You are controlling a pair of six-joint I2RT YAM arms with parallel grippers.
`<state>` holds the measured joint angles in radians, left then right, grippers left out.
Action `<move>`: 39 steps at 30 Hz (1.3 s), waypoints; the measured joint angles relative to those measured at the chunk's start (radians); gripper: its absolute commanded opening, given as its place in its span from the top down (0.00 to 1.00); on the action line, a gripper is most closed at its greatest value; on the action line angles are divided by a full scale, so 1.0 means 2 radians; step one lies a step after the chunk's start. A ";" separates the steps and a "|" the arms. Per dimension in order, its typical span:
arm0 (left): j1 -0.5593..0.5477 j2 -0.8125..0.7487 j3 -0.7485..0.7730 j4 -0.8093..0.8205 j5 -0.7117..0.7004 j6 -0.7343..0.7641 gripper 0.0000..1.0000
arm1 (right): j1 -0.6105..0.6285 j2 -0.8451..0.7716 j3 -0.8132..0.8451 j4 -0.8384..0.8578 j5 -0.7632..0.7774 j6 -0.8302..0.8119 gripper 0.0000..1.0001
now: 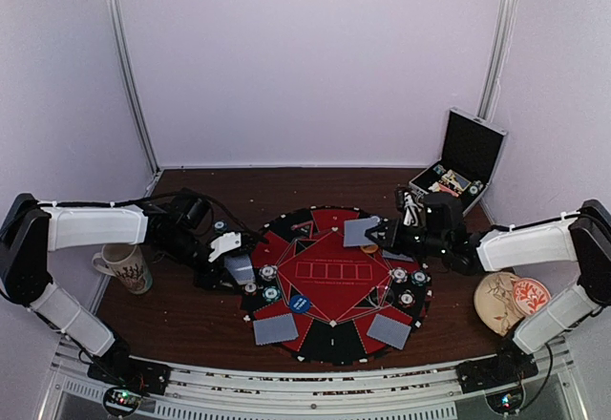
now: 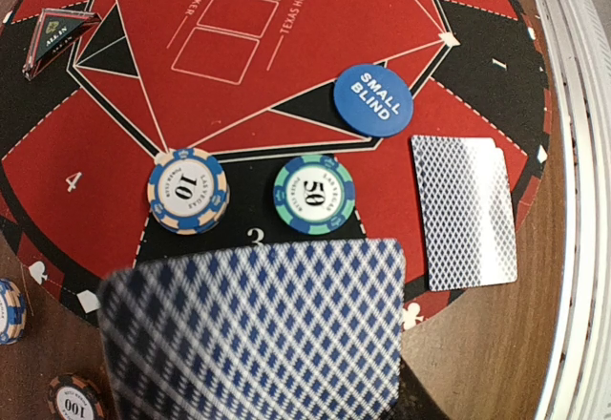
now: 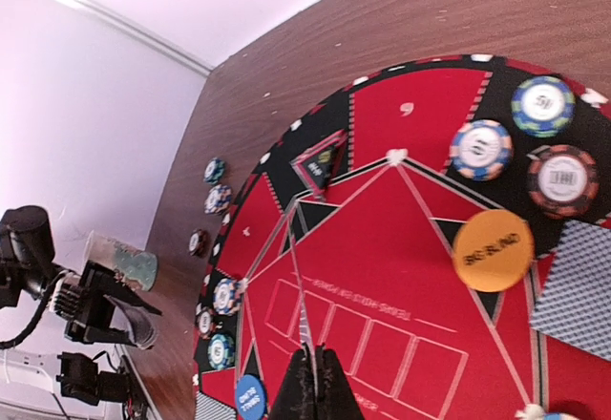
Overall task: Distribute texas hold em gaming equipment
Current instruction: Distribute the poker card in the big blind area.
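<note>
Two dealt cards lie face down on the near seats of the poker mat, chips and a small-blind button beside them, so dealing looks partway done. Beyond, the left gripper is closed on a blurred card at the mat's left edge and the right gripper pinches an edge-on card (a thin line in its wrist view); each probably needs laying flat on an unfilled seat. Farthest back, the open black case seemingly holds more chips.

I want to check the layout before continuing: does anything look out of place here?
Three poker chips lie on the bare wood just outside the round mat, while the other chips sit on the mat. Nothing looks spilled or damaged.
</note>
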<state>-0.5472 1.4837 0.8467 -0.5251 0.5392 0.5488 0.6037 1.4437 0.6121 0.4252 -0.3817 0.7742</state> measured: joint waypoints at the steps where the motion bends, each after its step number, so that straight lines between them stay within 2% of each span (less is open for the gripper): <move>1: 0.000 0.000 0.000 0.000 0.000 0.000 0.64 | -0.016 -0.007 -0.013 -0.001 -0.002 0.001 1.00; 8: 0.000 0.000 0.000 0.000 0.000 0.000 0.64 | -0.089 -0.024 -0.068 -0.001 -0.015 0.010 1.00; 17: 0.000 0.000 0.000 0.000 0.000 0.000 0.64 | -0.135 -0.016 -0.077 -0.001 -0.030 0.009 1.00; 36: 0.000 0.000 0.000 0.000 0.000 0.000 0.64 | -0.156 0.045 -0.076 0.002 -0.045 0.007 1.00; 39: 0.000 0.000 0.000 0.000 0.000 0.000 0.64 | -0.157 0.048 -0.073 0.001 -0.045 0.007 0.94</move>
<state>-0.5472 1.4837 0.8467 -0.5251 0.5396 0.5488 0.2890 1.5402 0.4652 0.4267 -0.4721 0.7879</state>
